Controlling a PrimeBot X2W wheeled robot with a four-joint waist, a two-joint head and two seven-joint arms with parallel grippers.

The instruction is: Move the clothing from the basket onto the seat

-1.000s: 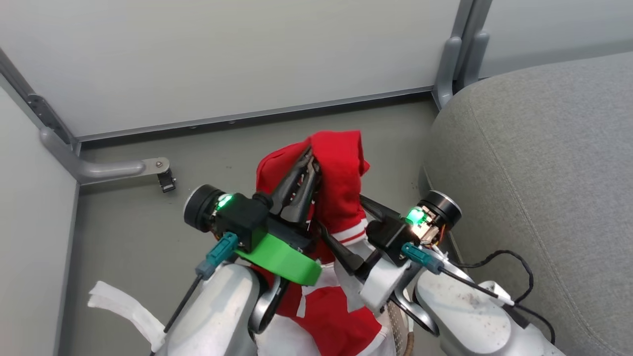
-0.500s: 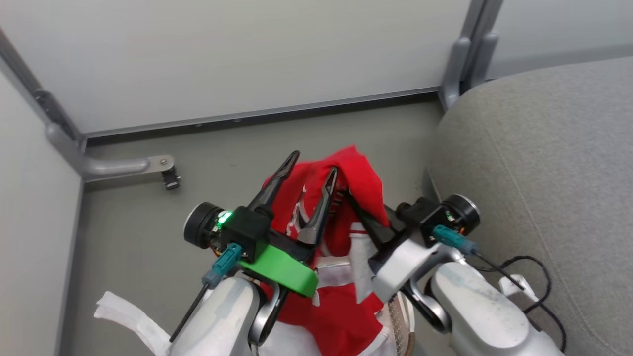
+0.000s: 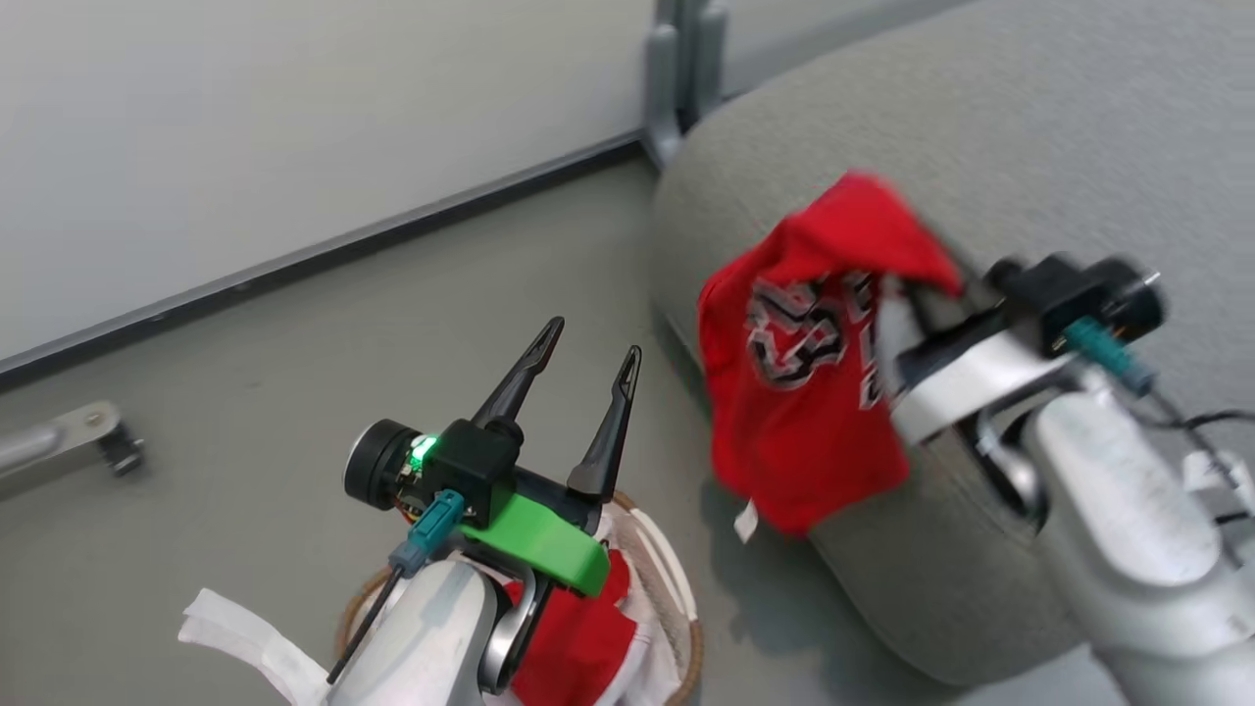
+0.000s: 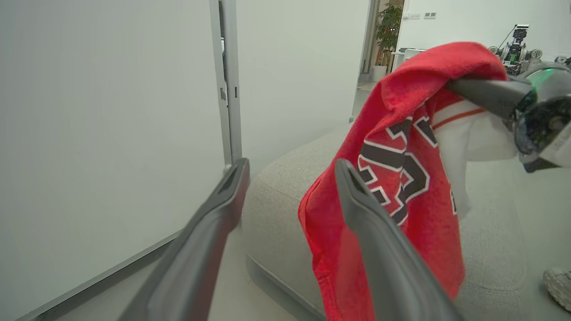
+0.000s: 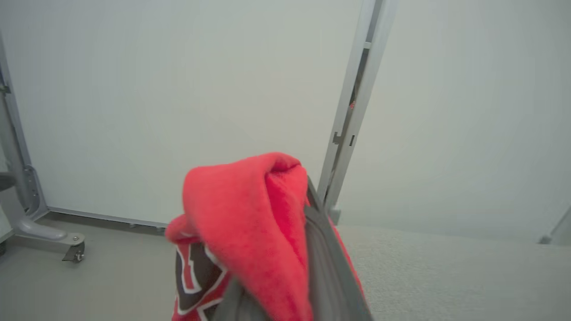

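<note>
My right gripper point(image 3: 927, 294) is shut on the red jersey point(image 3: 799, 402), which has black-and-white numerals. The jersey hangs over the rounded edge of the grey sofa point(image 3: 990, 137), its hem dangling beside the sofa's side. In the right wrist view the jersey point(image 5: 250, 223) drapes over my fingers point(image 5: 328, 254). My left gripper point(image 3: 595, 341) stands open and empty above the basket point(image 3: 691, 628), to the left of the jersey. A second red garment point(image 3: 578, 637) lies in the basket. In the left wrist view my open gripper point(image 4: 291, 164) points at the jersey point(image 4: 401, 187).
White partition panels with a grey post point(image 3: 677, 69) close off the back. A partition foot with a caster point(image 3: 93, 441) stands on the floor at the left. A white strip point(image 3: 245, 618) hangs off my left arm. A pale shoe point(image 4: 557, 285) rests by the sofa.
The left gripper opened and let go of the jersey. The right gripper carried the jersey right, up to the sofa's edge. The head camera swung right with it.
</note>
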